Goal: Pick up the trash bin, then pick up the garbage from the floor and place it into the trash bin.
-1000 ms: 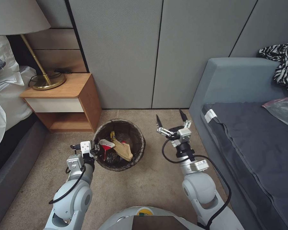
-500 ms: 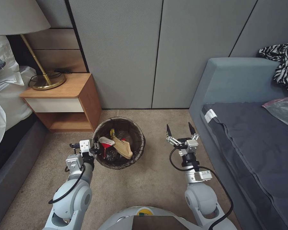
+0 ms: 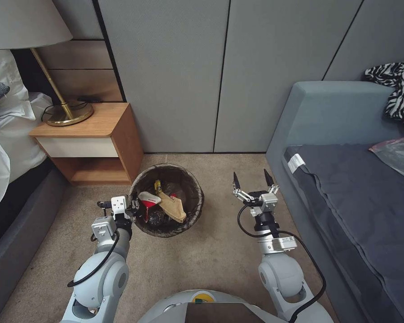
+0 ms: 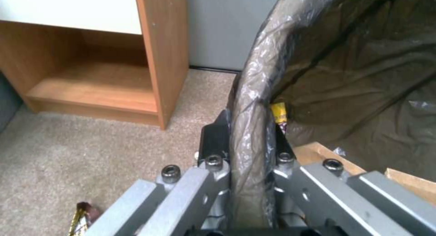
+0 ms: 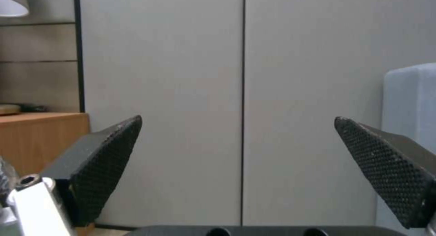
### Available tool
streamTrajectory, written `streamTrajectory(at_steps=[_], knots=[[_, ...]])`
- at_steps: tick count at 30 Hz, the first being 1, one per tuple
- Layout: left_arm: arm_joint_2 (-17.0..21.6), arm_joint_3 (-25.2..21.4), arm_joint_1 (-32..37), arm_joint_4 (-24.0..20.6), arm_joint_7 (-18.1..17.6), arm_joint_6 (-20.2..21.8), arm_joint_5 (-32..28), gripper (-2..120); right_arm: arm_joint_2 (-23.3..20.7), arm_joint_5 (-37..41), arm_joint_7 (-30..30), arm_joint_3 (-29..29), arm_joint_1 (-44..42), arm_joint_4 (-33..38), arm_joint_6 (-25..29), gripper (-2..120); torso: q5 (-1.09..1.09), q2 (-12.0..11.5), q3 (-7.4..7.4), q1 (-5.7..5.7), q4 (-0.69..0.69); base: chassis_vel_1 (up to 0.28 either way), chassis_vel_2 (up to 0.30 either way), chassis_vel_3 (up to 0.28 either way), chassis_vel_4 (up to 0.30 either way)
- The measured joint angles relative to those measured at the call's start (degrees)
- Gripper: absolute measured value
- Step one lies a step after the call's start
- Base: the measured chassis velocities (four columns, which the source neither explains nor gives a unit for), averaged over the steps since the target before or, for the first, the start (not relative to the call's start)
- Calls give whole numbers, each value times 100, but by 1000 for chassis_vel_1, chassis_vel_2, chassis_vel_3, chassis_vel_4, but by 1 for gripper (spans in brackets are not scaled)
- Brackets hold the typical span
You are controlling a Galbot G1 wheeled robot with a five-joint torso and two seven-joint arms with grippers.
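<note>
The trash bin (image 3: 194, 210), round with a dark bag liner over its rim, is held up off the carpet beside the nightstand. It holds garbage: a red-and-white cup (image 3: 149, 200), a tan paper bag (image 3: 174, 208), a yellow wrapper (image 3: 157, 186) and a clear bottle (image 3: 156, 219). My left gripper (image 3: 133, 210) is shut on the bin's near-left rim (image 4: 247, 103), one finger (image 4: 213, 140) outside and one inside the liner. My right gripper (image 3: 252, 177) hangs open and holds nothing, to the right of the bin; its fingers (image 5: 100, 161) face the wall. A small wrapper (image 4: 81, 219) lies on the carpet by my left wrist.
A wooden nightstand (image 3: 94, 143) with a brass lamp (image 3: 67, 112) stands behind the bin on the left, next to a bed (image 3: 4, 148). A grey sofa (image 3: 345, 188) runs along the right. Grey wall panels (image 3: 220, 76) close the back. Open carpet (image 3: 211, 255) lies before me.
My right gripper has drawn back toward me and to the right, away from the bin, still open. The left gripper keeps its hold on the rim.
</note>
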Motion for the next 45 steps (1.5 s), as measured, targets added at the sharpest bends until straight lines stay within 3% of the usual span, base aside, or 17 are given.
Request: streamTrajectory(at_steps=[45], knots=[[14,4,10,-8,45,-33,-13,4,-10,-35,-36,-20,163,39,-121,100,0,0,0,0,0,98,95,94,97]])
